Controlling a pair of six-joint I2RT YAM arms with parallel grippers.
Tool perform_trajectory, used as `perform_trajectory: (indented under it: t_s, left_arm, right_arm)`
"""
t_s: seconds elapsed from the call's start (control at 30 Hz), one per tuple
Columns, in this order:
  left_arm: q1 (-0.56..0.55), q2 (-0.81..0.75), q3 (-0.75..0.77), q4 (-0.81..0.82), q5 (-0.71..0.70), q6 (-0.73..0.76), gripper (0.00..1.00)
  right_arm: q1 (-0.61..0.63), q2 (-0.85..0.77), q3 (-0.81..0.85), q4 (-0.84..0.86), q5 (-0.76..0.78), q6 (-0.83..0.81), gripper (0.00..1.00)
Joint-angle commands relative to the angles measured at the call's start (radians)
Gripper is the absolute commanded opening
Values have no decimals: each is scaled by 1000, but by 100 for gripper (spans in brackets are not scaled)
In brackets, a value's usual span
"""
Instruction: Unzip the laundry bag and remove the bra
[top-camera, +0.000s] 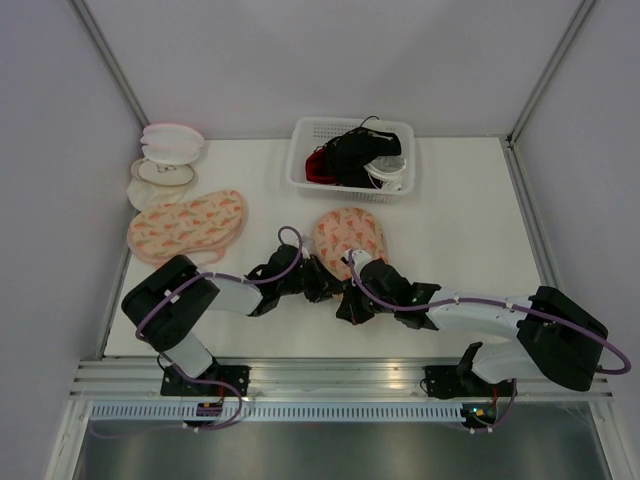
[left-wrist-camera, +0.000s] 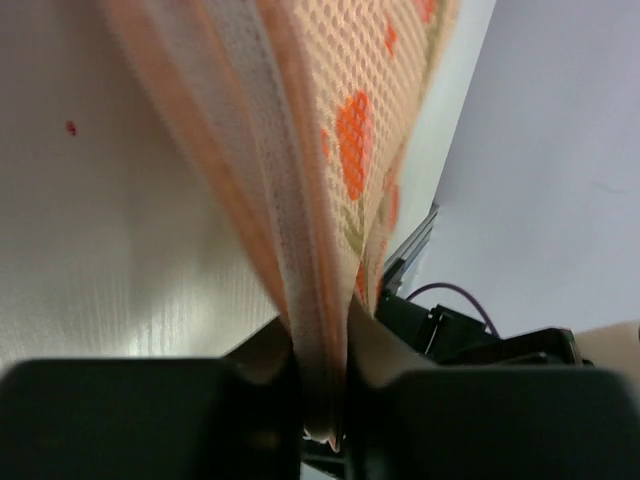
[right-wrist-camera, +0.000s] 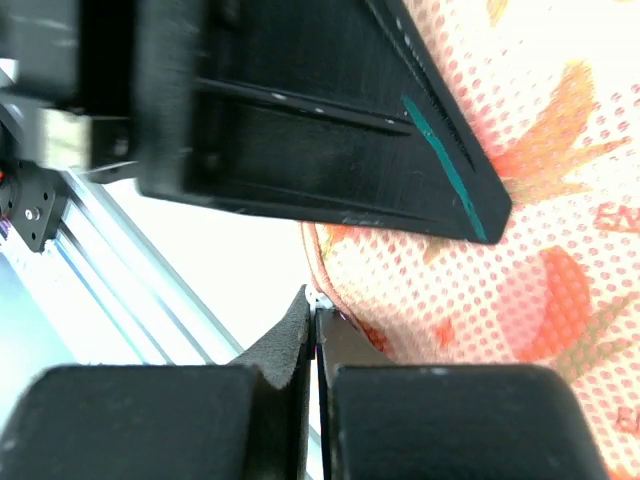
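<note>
The peach-pink oval zip laundry bag with the orange carrot print (top-camera: 350, 232) is lying near the middle of the white desk (top-camera: 460, 230). It is sitting just in front of the white slotted plastic basket (top-camera: 340, 190), which is holding a heap of black, red and white garments (top-camera: 350, 155).

Both arms are meeting at the bag's near edge. The left arm (top-camera: 230, 295) is pointing in from the left, and the left jaws are clamped on the bag's rim. In the left wrist view the pale zip band and the peach mesh are running straight down between the two black fingers (left-wrist-camera: 130, 415), pinched tight.

The right arm (top-camera: 470, 315) is angling in from the right. The right jaws are pressed together at that same near rim, just beside the left jaws. In the right wrist view the two dark pads (right-wrist-camera: 450, 420) are meeting with no gap, and their tips are sitting right at the bag's seam. Something tiny and pale is showing at the tips, too small to say whether it is the zip pull. A flat black part with a teal streak (right-wrist-camera: 300, 130) is lying across the top of that view, over the dotted mesh.

Over on the left of the desk, a second carrot-print bag (top-camera: 187, 225) is lying flat, well apart from the first. Behind it, white-and-pink round cases (top-camera: 165, 155) are sitting in the back corner.
</note>
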Motion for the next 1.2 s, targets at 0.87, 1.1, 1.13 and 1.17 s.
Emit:
perform_trajectory:
  t_s: [0.87, 1.1, 1.13, 1.17]
  left_arm:
    - [142, 94, 224, -192, 323, 331, 2]
    - [151, 216, 450, -327, 348, 500, 31]
    - [161, 233, 460, -324, 347, 500, 48]
    - [164, 247, 466, -328, 321, 491, 65]
  right_arm:
    - [-12, -40, 72, -473, 581, 92, 0]
    - [-14, -118, 35, -326, 405, 37, 1]
    - [-12, -125, 37, -324, 397, 38, 1]
    - [-14, -135, 38, -327, 396, 38, 0]
